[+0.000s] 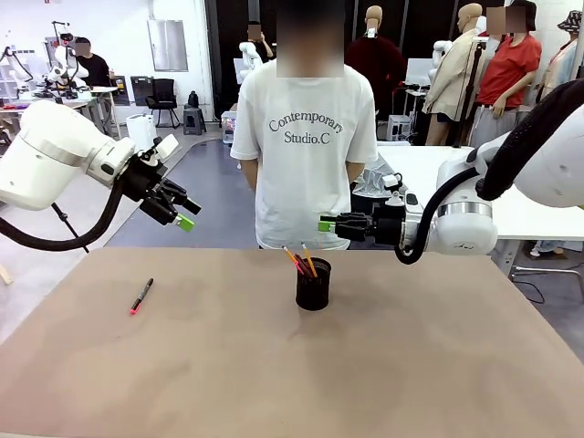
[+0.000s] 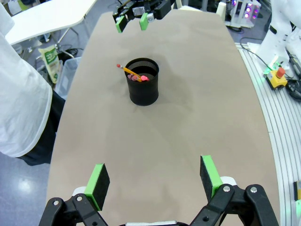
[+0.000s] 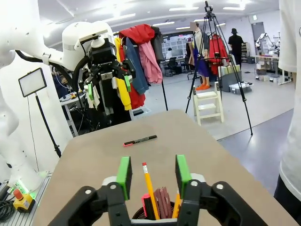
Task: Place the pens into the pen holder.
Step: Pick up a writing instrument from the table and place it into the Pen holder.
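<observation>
At bench [image 1: 411, 365] centre: pen holder [image 1: 313, 285] carries several pens [image 1: 301, 260] | black marker [image 1: 141, 296] lies loose at left, not yet placed; judged one to go | right hand [image 3: 153, 173] above holder, jaws partly spread, empty | left hand [image 2: 154, 178] spread wide, empty

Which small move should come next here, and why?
Probably the left claw should descend toward the black marker. The marker lies on the table, outside the pen holder and on that claw's side, and the claw is open.
</observation>
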`<state>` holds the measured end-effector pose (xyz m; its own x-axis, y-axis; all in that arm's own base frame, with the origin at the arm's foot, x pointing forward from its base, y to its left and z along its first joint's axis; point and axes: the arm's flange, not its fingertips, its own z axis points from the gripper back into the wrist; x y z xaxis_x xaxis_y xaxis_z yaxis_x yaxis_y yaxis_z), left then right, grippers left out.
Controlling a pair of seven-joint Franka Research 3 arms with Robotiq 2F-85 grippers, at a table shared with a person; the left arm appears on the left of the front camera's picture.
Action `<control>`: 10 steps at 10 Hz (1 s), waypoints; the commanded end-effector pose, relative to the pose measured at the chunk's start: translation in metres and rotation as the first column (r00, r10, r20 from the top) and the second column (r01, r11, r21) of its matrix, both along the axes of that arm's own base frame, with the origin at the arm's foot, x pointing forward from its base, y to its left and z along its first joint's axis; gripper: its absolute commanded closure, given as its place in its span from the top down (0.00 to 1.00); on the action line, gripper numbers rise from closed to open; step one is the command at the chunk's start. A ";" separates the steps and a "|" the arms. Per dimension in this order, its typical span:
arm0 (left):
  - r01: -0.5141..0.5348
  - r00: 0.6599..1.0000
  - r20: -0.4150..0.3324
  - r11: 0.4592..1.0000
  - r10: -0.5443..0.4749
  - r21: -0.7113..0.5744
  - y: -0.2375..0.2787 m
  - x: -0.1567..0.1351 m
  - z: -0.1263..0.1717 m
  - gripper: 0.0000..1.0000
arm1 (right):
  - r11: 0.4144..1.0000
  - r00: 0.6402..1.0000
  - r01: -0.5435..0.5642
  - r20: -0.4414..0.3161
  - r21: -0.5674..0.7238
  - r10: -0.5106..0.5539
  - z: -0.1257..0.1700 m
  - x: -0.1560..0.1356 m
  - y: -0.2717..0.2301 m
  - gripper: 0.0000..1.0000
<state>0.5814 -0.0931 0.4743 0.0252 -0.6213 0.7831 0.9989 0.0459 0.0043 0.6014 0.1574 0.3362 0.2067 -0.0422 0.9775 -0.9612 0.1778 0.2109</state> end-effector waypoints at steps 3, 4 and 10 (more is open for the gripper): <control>-0.005 1.000 0.001 1.000 0.005 -0.007 0.000 0.000 0.001 1.00 | 0.999 0.998 0.037 0.055 -0.015 -0.036 0.017 0.002 -0.008 1.00; -0.005 1.000 0.001 1.000 0.005 -0.007 0.000 0.000 0.001 1.00 | 0.999 0.998 0.032 0.062 -0.024 -0.030 0.020 0.000 -0.012 1.00; -0.005 1.000 0.001 1.000 0.005 -0.007 0.000 0.000 0.001 1.00 | 0.976 0.999 -0.032 -0.015 -0.216 0.029 0.047 -0.006 -0.036 1.00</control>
<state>0.5814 -0.0930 0.4743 0.0252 -0.6213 0.7831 0.9989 0.0460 0.0043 0.6001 0.1259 0.3683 0.1638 0.1110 0.9802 -0.9718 0.1889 0.1410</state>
